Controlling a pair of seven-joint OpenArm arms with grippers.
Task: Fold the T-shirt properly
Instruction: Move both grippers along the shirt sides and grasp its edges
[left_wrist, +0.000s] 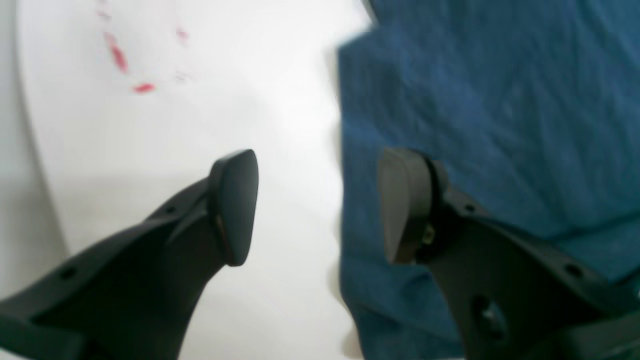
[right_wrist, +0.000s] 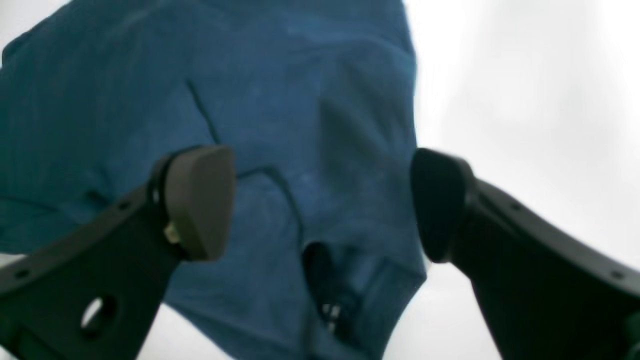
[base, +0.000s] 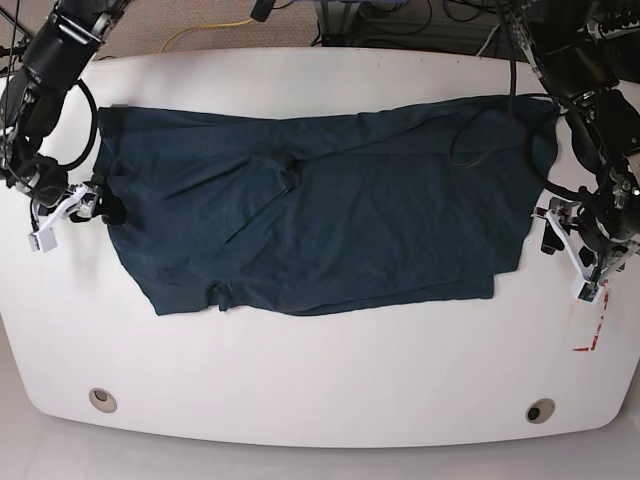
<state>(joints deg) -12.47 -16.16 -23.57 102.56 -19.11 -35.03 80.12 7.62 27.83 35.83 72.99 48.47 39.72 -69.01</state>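
The dark navy-teal T-shirt (base: 330, 215) lies spread across the white table (base: 320, 370), wrinkled, with a layer folded over its middle. My left gripper (left_wrist: 317, 207) hangs open right over the shirt's edge (left_wrist: 450, 100), one finger above bare table and the other above cloth. In the base view the left gripper (base: 546, 228) is at the shirt's right end. My right gripper (right_wrist: 320, 205) is open above the cloth (right_wrist: 280, 90), close to the neck opening with its small white label marks (right_wrist: 330, 312). In the base view the right gripper (base: 100, 207) sits at the shirt's left edge. Neither holds anything.
Red marks (left_wrist: 120, 57) are drawn on the table near my left gripper, also visible as red marks (base: 590, 335) at the right front. Two round holes (base: 101, 399) (base: 540, 411) sit near the table's front edge. Cables (base: 215, 30) lie on the floor beyond the far edge.
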